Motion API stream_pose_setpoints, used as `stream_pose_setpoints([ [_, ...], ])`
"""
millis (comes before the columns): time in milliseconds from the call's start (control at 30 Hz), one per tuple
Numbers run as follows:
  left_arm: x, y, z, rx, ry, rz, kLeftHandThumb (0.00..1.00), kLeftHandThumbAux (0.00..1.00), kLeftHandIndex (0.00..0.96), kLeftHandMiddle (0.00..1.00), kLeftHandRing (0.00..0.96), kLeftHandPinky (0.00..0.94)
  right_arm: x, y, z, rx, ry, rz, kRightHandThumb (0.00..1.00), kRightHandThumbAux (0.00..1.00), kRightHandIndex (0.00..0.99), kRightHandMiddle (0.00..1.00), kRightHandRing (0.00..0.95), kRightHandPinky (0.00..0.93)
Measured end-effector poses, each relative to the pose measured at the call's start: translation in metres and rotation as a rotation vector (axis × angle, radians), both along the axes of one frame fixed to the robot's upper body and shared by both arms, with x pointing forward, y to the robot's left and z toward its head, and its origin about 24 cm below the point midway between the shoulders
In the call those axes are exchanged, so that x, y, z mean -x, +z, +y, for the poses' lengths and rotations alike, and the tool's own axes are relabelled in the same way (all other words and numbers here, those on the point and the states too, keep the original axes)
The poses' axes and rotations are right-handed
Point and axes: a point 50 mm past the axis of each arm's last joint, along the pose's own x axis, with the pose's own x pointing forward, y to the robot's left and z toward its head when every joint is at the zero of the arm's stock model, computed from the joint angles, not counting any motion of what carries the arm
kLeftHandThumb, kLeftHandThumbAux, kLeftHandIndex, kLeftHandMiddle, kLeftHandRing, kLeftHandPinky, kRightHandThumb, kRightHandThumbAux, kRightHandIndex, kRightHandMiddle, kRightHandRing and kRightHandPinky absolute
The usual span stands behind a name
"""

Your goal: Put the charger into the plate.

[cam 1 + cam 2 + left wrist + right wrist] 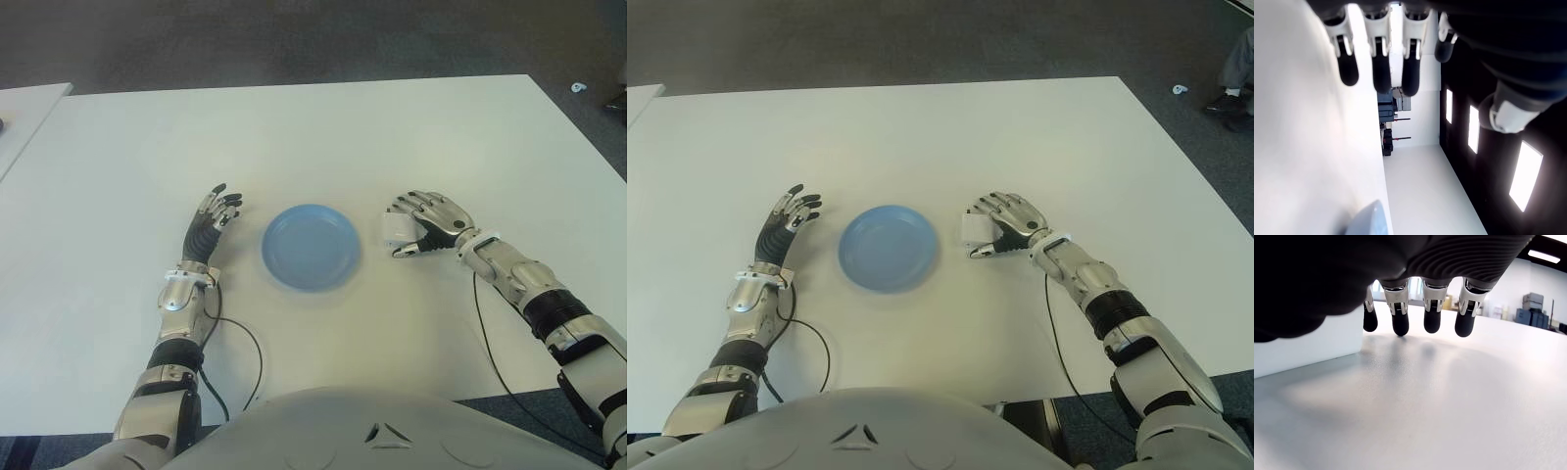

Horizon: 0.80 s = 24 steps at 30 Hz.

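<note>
A white block-shaped charger lies on the white table, just right of an empty blue plate. My right hand hovers over the charger's right side, with its fingers reaching past the far edge and its thumb by the near edge. In the right wrist view the fingertips hang just above the table, while the charger stands beside the palm, not clamped. My left hand shows left of the plate with its fingers spread and holding nothing.
Thin black cables trail from both forearms across the near table. A second table's corner shows at the far left. Dark floor lies beyond the table's far edge, with a small object on it and a person's shoe.
</note>
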Motion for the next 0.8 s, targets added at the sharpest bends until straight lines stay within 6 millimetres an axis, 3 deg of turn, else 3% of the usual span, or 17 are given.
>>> stream_pose_setpoints([
  [67,0.0002,0.0000,0.0001,0.000,0.000,0.000,0.000,0.478,0.115,0.249,0.236,0.222,0.0007,-0.0010,-0.0013,-0.017,-0.002,-0.025,0.583,0.456,0.322,0.456,0.443,0.509],
  [133,0.0003,0.0000,0.0001,0.000,0.000,0.000,0.000,0.479,0.115,0.251,0.237,0.221,0.0015,-0.0023,-0.0023,-0.037,-0.001,-0.050,0.739,0.585,0.375,0.484,0.552,0.621],
  [233,0.0006,0.0000,-0.0001,0.000,0.000,0.000,0.000,0.479,0.113,0.251,0.237,0.220,0.0022,-0.0028,-0.0028,-0.075,0.000,-0.109,0.815,0.645,0.404,0.498,0.652,0.724],
  [433,0.0015,0.0001,-0.0003,0.000,0.000,-0.001,0.000,0.478,0.111,0.252,0.238,0.217,0.0033,-0.0044,-0.0011,-0.135,-0.008,-0.181,0.851,0.672,0.404,0.532,0.780,0.817],
  [800,0.0025,0.0003,-0.0012,0.002,-0.001,-0.004,0.000,0.480,0.113,0.254,0.240,0.220,0.0027,-0.0033,0.0012,-0.225,-0.048,-0.194,0.856,0.675,0.403,0.546,0.855,0.850],
])
